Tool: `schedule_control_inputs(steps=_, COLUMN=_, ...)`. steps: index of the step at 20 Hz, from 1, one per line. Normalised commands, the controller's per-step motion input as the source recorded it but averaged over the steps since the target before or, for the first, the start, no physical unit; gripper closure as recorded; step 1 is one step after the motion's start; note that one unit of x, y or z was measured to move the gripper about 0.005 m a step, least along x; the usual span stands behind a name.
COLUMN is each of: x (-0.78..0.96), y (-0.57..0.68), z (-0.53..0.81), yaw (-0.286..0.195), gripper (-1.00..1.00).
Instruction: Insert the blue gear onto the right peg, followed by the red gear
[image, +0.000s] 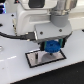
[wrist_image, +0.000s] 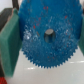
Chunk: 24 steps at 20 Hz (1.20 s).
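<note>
Gripper: the gripper (image: 51, 46) hangs from the white arm (image: 37, 17) directly over the plate, its teal fingers (wrist_image: 8, 45) pressed against opposite edges of the blue gear, so it is clamped on that gear.
Blue gear: the blue gear (image: 52, 47) sits flat between the fingers, low over the plate; in the wrist view it (wrist_image: 47, 35) fills most of the picture, teeth showing all round its lower rim.
Peg: a dark round spot (wrist_image: 49, 33) shows at the gear's centre hole; whether it is the peg's tip or only the hole cannot be told.
Plate: the white plate with a black edge (image: 35, 59) lies on the white table (image: 15, 70); the gear is above the plate's side toward the exterior view's right.
Red gear: a small red patch (wrist_image: 2, 79) shows at the corner of the wrist view beside one finger; too little is visible to tell its shape.
</note>
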Motion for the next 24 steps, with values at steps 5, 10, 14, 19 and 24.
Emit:
schedule_control_inputs(steps=5, x=0.16, y=0.02, z=0.29, yaw=0.0, gripper=1.0)
schedule_control_inputs(steps=10, x=0.33, y=0.01, z=0.04, yaw=0.0, gripper=1.0)
schedule_control_inputs(steps=14, x=0.3, y=-0.01, z=-0.08, yaw=0.0, gripper=1.0)
schedule_control_inputs(steps=19, x=0.27, y=0.0, z=-0.02, yaw=0.0, gripper=1.0)
schedule_control_inputs(steps=24, x=0.2, y=-0.01, z=0.35, yaw=0.0, gripper=1.0)
